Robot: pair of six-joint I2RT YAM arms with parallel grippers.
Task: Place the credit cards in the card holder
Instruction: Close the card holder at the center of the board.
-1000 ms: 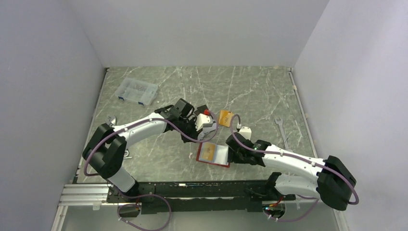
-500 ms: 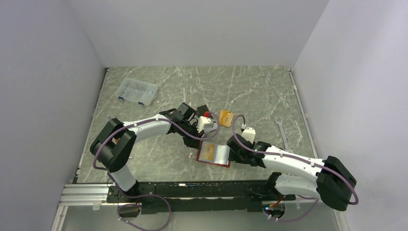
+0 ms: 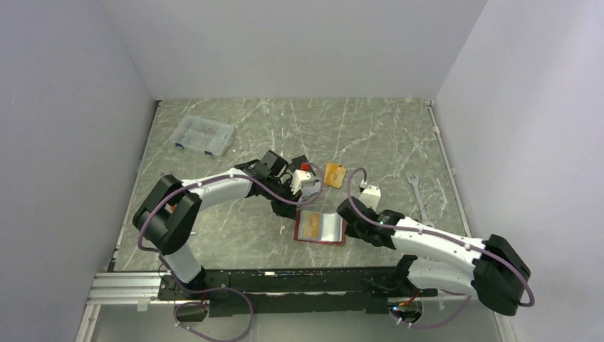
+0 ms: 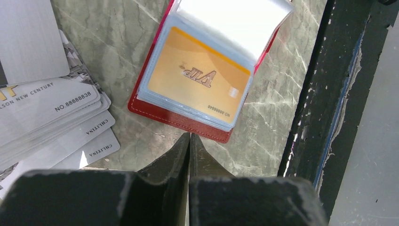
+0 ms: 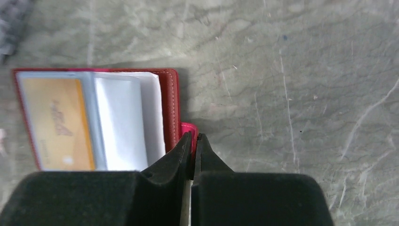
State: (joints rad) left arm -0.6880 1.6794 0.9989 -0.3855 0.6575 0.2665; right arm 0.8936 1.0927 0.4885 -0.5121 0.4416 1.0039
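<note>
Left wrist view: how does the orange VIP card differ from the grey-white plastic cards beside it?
The orange VIP card is gold-coloured; the grey-white plastic cards are silvery. The orange card sits inside a clear sleeve of the dark-red leather card holder; the grey-white cards lie loose, fanned on the marbled table. Both are thin numbered rectangles.

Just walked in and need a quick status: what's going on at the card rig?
Two arms are working over an open red card holder lying on the table. One gold card already sits in a sleeve. The right claw is shut with its tips at the holder's pink tab; whether it pinches the tab is unclear. The left claw is shut and empty, its tips just short of the holder's edge. A stack of grey-white cards lies beside the holder, not yet loaded.
</note>
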